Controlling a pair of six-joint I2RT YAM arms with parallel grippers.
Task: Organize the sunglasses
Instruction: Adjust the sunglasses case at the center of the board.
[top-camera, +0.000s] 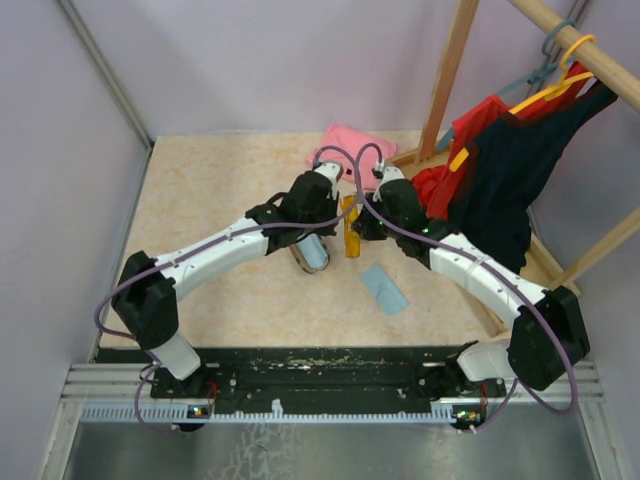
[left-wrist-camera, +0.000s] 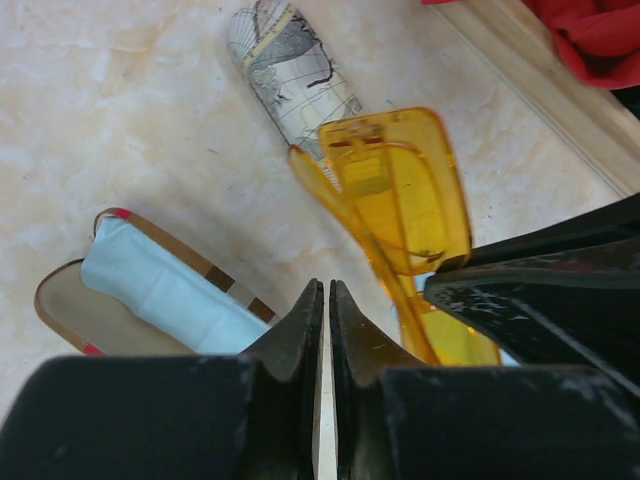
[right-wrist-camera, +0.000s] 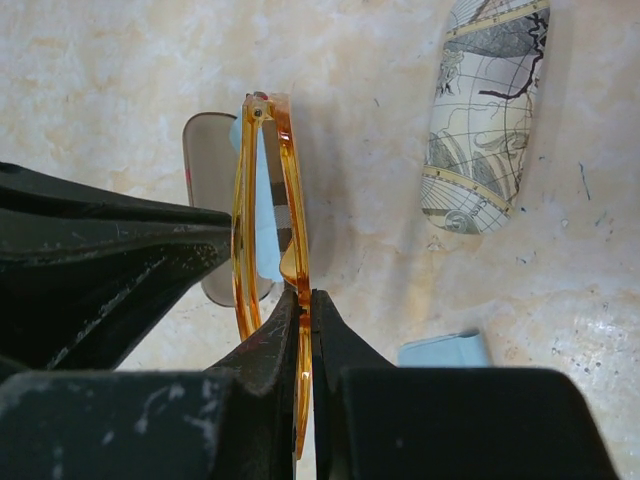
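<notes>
The orange-amber sunglasses (right-wrist-camera: 270, 190) hang edge-on above the table, folded. My right gripper (right-wrist-camera: 305, 293) is shut on their frame, pinching the thin rim between its fingertips. In the left wrist view the same sunglasses (left-wrist-camera: 400, 190) show their amber lenses just right of my left gripper (left-wrist-camera: 327, 288), which is shut with only a thin slit and nothing in it. From above, both grippers meet at mid-table, left (top-camera: 335, 218) and right (top-camera: 362, 225), with the sunglasses (top-camera: 352, 232) between them.
An open brown case (left-wrist-camera: 70, 310) holding a light blue cloth (left-wrist-camera: 160, 285) lies below left of the sunglasses. A grey map-patterned case (right-wrist-camera: 485, 120) lies closed nearby. A loose blue cloth (top-camera: 384, 288), a pink cloth (top-camera: 352, 146) and hanging clothes (top-camera: 500, 170) on a wooden rack are also here.
</notes>
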